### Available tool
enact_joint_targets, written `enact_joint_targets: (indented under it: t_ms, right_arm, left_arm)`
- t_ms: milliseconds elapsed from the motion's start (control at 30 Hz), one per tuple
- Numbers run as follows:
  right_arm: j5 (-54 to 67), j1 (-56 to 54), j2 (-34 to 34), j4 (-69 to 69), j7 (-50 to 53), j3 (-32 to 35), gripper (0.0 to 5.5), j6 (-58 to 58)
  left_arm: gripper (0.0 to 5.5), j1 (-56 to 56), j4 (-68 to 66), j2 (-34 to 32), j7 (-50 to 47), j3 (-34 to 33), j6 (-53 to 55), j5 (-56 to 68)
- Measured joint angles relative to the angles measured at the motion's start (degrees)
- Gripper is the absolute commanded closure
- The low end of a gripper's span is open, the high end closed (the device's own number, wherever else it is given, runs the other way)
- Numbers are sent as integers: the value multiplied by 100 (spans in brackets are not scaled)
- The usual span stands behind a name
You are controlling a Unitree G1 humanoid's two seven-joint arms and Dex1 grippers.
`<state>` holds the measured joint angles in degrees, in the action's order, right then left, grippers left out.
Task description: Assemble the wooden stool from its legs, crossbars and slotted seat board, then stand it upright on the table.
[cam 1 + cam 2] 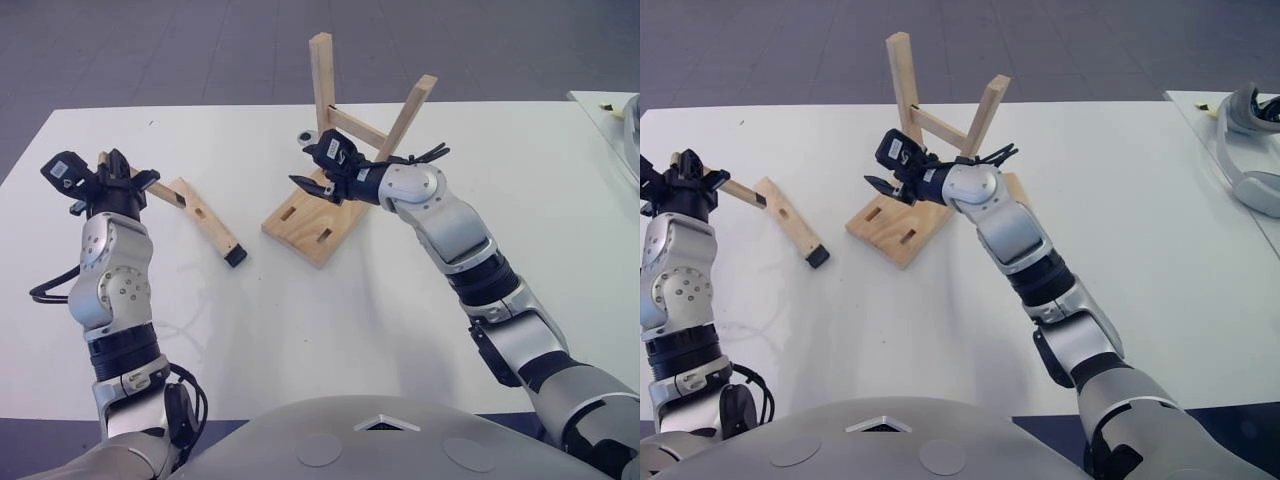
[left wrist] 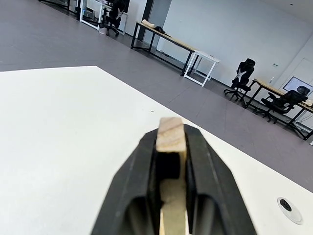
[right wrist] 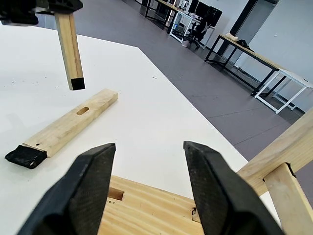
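The slotted seat board (image 1: 305, 228) rests tilted on the white table (image 1: 300, 330). Two legs (image 1: 322, 75) (image 1: 412, 108) rise from it, joined by a crossbar (image 1: 356, 126). My right gripper (image 1: 312, 185) hovers open just over the board's far-left edge, nothing between its fingers (image 3: 93, 186). A loose slotted leg (image 1: 208, 222) with a black end cap lies flat to the left of the board. My left gripper (image 1: 128, 170) is shut on another crossbar (image 2: 171, 139), held above the table. Its black-capped end (image 3: 76, 83) hangs near the lying leg's upper end.
A round grommet (image 1: 303, 137) sits in the table behind the board. A black cable (image 1: 45, 290) loops beside my left arm. A grey headset-like object (image 1: 1250, 150) lies on a separate table at far right. Bare tabletop stretches along the front and right.
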<state>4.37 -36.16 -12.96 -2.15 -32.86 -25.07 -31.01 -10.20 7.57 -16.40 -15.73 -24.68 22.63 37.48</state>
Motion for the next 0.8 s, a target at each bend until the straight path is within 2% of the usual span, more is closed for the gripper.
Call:
enact_joint_targets:
  t_ms: [233,800]
  right_arm:
    - [-77,0,26,64,0,45,290,23]
    - [-239,0,138,115,21,271,290,22]
  left_arm:
    - [509,-98,-502,303,63,-49,-199,-233]
    - [509,-331,-694,722,-105,-125,-449,-880]
